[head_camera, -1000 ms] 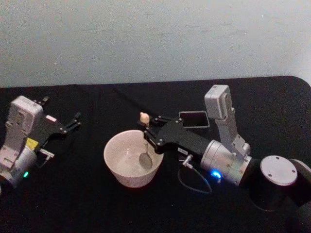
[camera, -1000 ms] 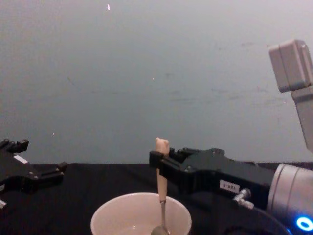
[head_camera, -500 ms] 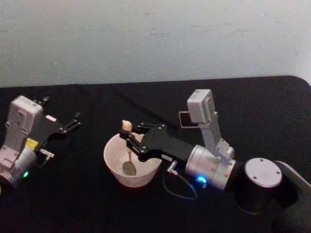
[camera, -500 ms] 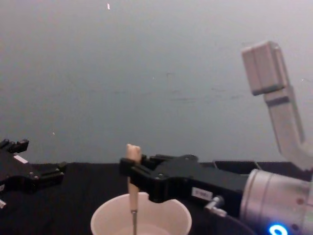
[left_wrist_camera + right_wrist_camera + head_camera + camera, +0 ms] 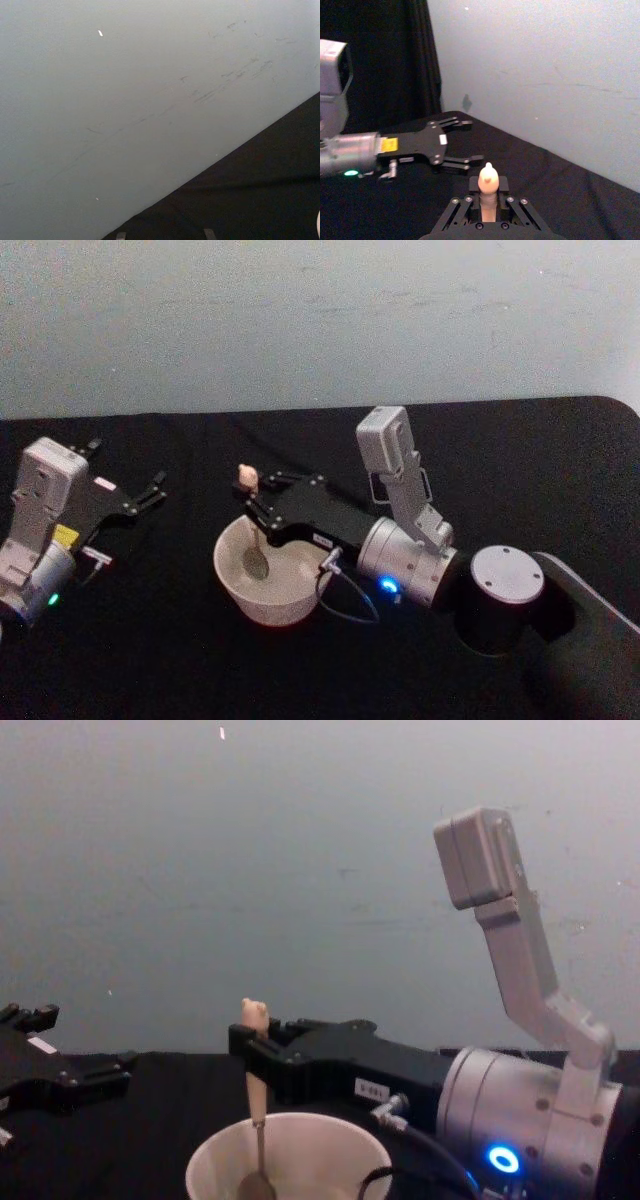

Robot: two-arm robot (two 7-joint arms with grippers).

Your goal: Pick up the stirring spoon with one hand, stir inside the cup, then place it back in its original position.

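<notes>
Stirring spoon (image 5: 256, 1105): likely light, stiff; right end effector (image 5: 258, 515) clenched on its beige handle, bowl in cup (image 5: 270, 605). Left end effector (image 5: 150, 490) released, idle.

No legible text; white sticker (image 5: 370, 1089) on right gripper (image 5: 250, 1043) too small.

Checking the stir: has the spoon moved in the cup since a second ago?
Yes. The stirring spoon in the right gripper swept from the cup's right side leftward.

We count one stirring spoon (image 5: 255, 559), one cup (image 5: 265, 606), and two grippers: the left gripper (image 5: 126, 463) at frame left, the right gripper (image 5: 256, 507) mid-frame.
</notes>
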